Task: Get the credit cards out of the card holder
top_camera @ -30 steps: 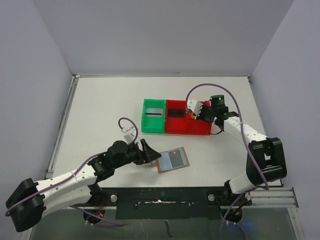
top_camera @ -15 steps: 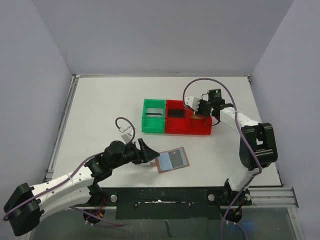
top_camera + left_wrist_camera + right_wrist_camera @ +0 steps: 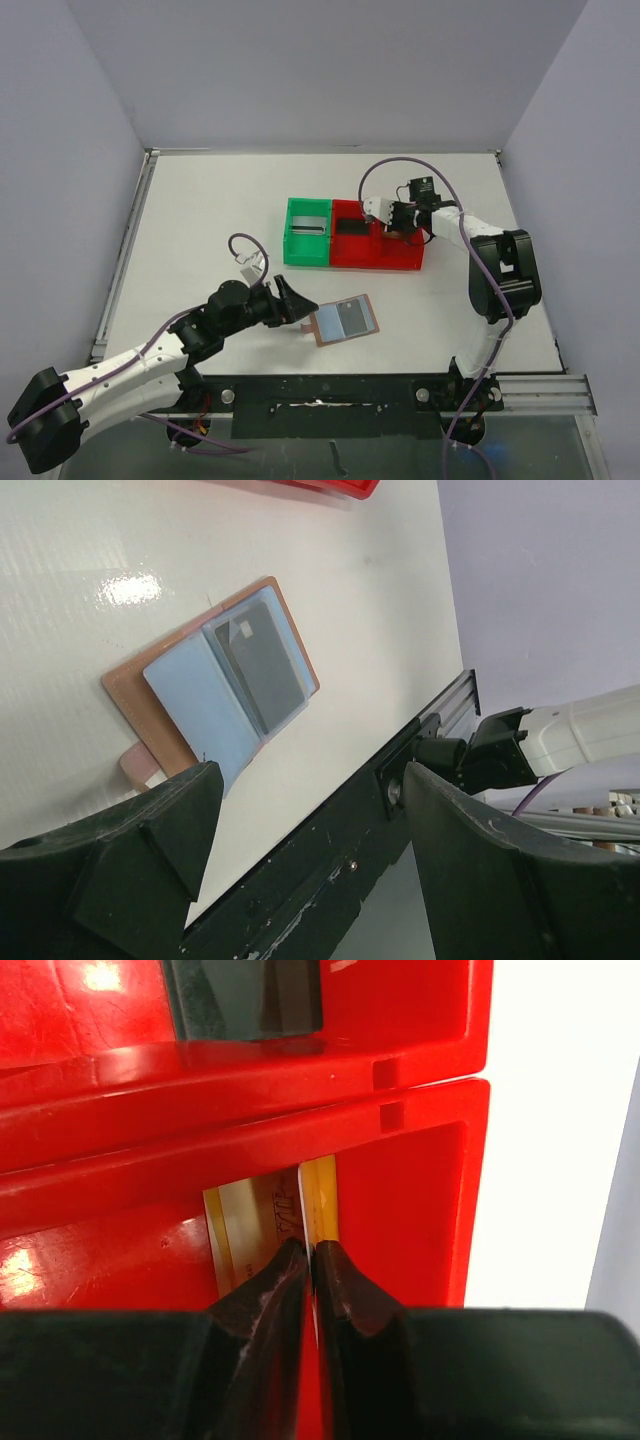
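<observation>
The right gripper [image 3: 312,1250] pinches the gold card [image 3: 250,1225] in the red bin [image 3: 420,1180] — left gripper [image 3: 310,790] gapes empty.

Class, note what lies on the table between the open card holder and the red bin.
Nothing: the top external view shows only bare white table between the card holder and the red bin; the left wrist view agrees.

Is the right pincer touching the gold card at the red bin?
Touching. The right wrist view shows the gold card with its end pinched between the closed tips of the right pincer, over the red bin.
</observation>
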`<state>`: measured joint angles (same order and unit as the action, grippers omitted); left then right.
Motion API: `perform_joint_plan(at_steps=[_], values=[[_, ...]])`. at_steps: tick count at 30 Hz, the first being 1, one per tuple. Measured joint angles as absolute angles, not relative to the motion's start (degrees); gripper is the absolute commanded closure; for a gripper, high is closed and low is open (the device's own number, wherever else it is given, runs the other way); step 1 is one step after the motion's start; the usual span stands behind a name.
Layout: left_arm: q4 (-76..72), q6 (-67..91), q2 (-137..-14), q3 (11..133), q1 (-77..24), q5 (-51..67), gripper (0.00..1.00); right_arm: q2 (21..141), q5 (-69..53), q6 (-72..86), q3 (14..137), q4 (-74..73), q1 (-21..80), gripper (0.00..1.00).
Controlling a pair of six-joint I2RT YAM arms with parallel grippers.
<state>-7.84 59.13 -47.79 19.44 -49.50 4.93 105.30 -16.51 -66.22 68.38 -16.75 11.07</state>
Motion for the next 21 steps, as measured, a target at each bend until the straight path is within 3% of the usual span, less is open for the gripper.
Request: perform_joint_plan(at_steps=[6, 9, 10, 21], values=[[-7.84, 59.29, -47.79, 19.44, -49.39, 4.95, 0.29, 105.45, -16.53, -66.78, 68.38, -17.56, 11.31, 0.79], [-7.86, 59.31, -47.81, 19.44, -49.39, 4.95, 0.29, 105.45, -16.62, -66.85, 68.38, -18.24, 11.31, 0.52], [-7.88, 59.33, -47.83, 19.44, -49.39, 4.97, 0.29, 105.45, -16.67, -66.85, 68.38, -18.52, 11.31, 0.49], [-7.94, 59.53, -48.80, 19.44, -49.39, 5.58, 0.29, 105.45, -17.63, -66.15, 68.47, -20.78, 11.31, 0.48]])
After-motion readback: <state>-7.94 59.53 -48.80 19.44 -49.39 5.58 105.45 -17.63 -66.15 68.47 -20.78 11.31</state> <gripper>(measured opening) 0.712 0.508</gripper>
